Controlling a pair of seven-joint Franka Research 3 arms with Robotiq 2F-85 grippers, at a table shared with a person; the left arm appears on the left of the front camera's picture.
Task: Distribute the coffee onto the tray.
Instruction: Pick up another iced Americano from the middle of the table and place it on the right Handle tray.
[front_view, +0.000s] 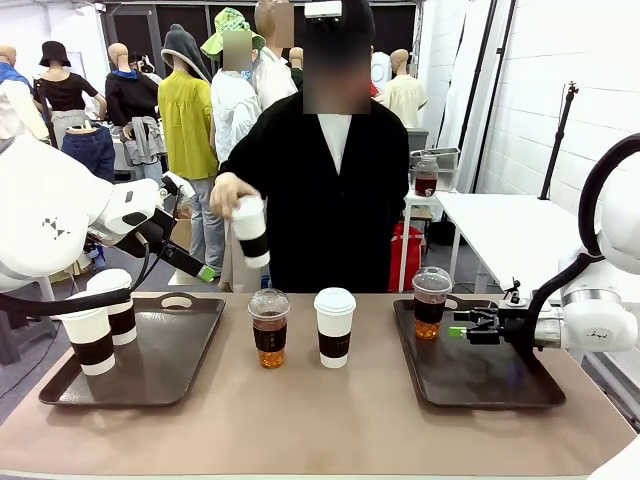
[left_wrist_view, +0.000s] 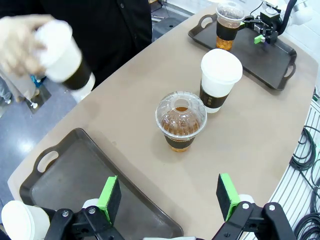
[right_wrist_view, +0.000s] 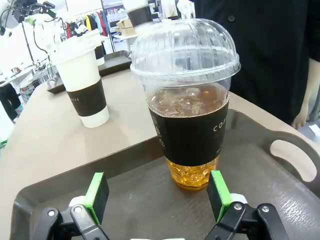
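My right tool (right_wrist_view: 157, 192) stands wide open and holds nothing. Just ahead of its green pads (right_wrist_view: 97, 192), a clear domed-lid cup (right_wrist_view: 185, 100) of amber drink stands upright on the right tray (right_wrist_view: 280, 200), at the far-left corner. My left tool (left_wrist_view: 168, 195) is also wide open and empty, hanging in the air over the rim of the left tray (left_wrist_view: 65, 185). Two white sleeved cups (front_view: 97, 345) stand upright on that tray's left side. On the table (front_view: 300, 410) between the trays, a second clear cup (front_view: 269, 328) and a white lidded cup (front_view: 334, 327) stand near each other, not touching. At the far side, the person's hand (front_view: 228, 193) holds another white cup (front_view: 250, 232), tilted, above the table.
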